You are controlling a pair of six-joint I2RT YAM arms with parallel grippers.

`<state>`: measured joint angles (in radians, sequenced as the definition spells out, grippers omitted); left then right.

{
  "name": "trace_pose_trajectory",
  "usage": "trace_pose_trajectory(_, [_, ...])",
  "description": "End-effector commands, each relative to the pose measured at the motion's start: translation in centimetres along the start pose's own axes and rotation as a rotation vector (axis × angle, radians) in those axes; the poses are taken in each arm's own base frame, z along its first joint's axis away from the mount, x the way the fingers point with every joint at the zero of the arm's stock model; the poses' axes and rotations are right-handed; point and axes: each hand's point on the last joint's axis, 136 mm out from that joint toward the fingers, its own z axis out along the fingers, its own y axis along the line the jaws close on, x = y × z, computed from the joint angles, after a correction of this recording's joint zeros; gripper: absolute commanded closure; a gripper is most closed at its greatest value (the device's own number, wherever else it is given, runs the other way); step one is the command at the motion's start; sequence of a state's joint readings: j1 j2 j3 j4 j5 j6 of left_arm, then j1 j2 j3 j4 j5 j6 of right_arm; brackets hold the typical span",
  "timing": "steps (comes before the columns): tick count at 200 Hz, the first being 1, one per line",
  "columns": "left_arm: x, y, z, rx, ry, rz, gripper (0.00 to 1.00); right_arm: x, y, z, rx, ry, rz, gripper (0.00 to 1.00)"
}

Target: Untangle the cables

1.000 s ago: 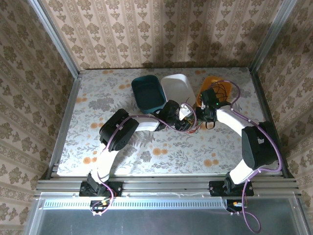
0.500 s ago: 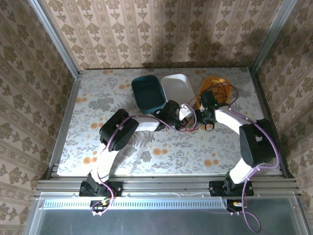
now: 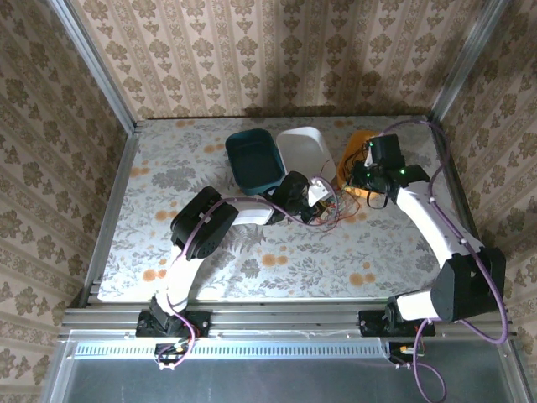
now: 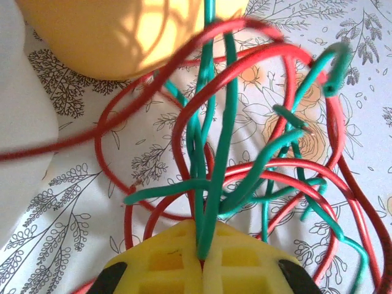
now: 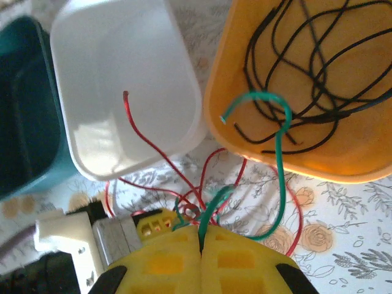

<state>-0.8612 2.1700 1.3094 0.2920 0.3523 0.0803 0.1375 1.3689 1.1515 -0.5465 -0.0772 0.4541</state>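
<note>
Teal tub (image 3: 254, 159) is sitting at the far middle of the floral surface (image 3: 168, 176), with the white tub (image 3: 307, 151) just beside it on the right. A loose red cable end (image 5: 130, 119) is reaching up over the white tub's near wall.

Left arm (image 3: 210, 222) is stretching in toward the tubs. Its yellow jaws are pressing shut on a green cable (image 4: 216, 184), which is rising straight out of the seam between them. Just beyond those jaws, red cables (image 4: 334, 131) and more green ones are lying in crossed loops on the surface, near the foot of the orange tub (image 3: 353, 155).

Right arm (image 3: 436, 231) is reaching in from the right. Its jaws are likewise clamping shut on a green strand (image 5: 278, 153), whose free end is hooking up over the orange tub's rim. Black cables (image 5: 318, 92) are lying coiled inside the orange tub, apart from the red-green tangle.
</note>
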Motion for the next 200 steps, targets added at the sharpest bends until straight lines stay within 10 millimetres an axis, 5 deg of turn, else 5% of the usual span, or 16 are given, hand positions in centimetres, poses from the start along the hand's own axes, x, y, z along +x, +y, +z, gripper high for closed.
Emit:
trace_pose_trajectory(1, [2.9,0.0,-0.9,0.005,0.082,-0.005,1.0,-3.9,0.1,-3.2,-0.06,-0.121,0.096,1.0])
trace_pose_trajectory(74, [5.0,0.1,-2.8,-0.015,0.112,-0.02,1.0,-5.6,-2.0,-5.2,-0.044,-0.182,0.143,1.0])
trace_pose_trajectory(114, [2.5,0.1,-4.7,0.002,0.04,-0.035,1.0,0.6,-1.0,-2.5,-0.033,0.0,0.058,1.0])
trace_pose_trajectory(151, [-1.6,0.4,-7.4,0.006,-0.085,-0.057,0.57,6.8,1.5,-1.4,-0.122,0.167,-0.038,1.0])
trace_pose_trajectory(173, [-3.4,0.0,-8.4,0.019,-0.129,-0.03,0.49,8.8,1.4,-0.4,-0.128,0.244,-0.042,1.0])
trace_pose_trajectory(200, [-5.4,-0.4,-7.9,0.054,-0.155,-0.002,0.44,9.1,1.5,1.0,-0.127,0.276,-0.017,1.0])
